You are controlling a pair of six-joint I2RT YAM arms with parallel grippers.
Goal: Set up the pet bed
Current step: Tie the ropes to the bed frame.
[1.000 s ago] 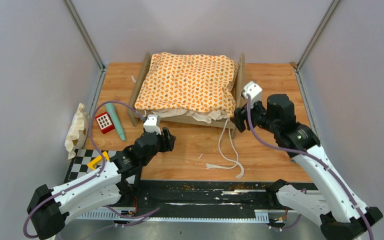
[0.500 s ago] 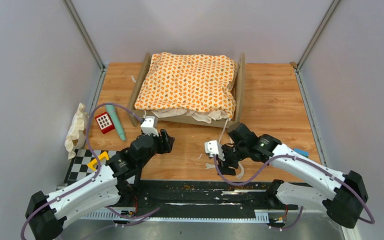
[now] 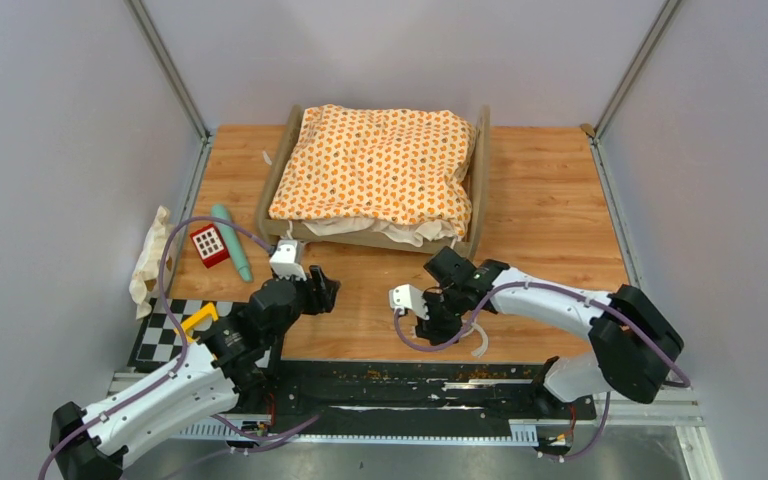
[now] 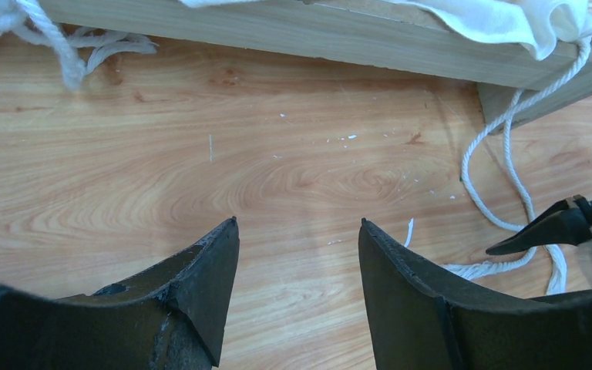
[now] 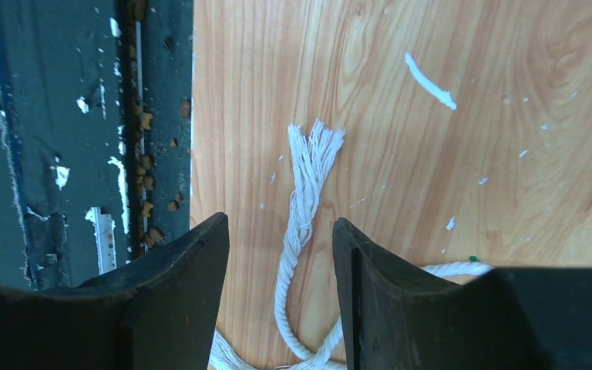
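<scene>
The light-brown wooden worktop (image 3: 560, 200) carries the pet bed (image 3: 278, 185), a small light-wood frame with rounded end boards. It sits at the middle of the far edge. An orange-patterned cushion (image 3: 375, 165) already fills it, with cream fabric bunching out over the near rail.

The right arm (image 3: 550, 295) has swung away from the bed's right end board and dropped low near the middle of the near edge. Its jaws stand apart and point down, straddling the frayed end of a white tie cord (image 5: 302, 200) without pinching it. I'd say the cushion is placed and the loose tie is now the job. The left arm (image 3: 210, 350) has drawn back a little toward the near edge. Its jaws hang open over bare wood and hold nothing.

The cord trails from the bed's near right corner across the worktop in loops. A grab could drag the cushion askew, and the two sets of jaws are near each other.

Along the left edge, to the left of the bed, lie a crumpled cream cloth (image 3: 152, 255), a teal stick (image 3: 232, 243) and a red block with white squares (image 3: 208, 245). A yellow piece (image 3: 195, 322) lies on the black-and-white checkered mat (image 3: 155, 345) at the near left corner. None of them blocks the tie.
</scene>
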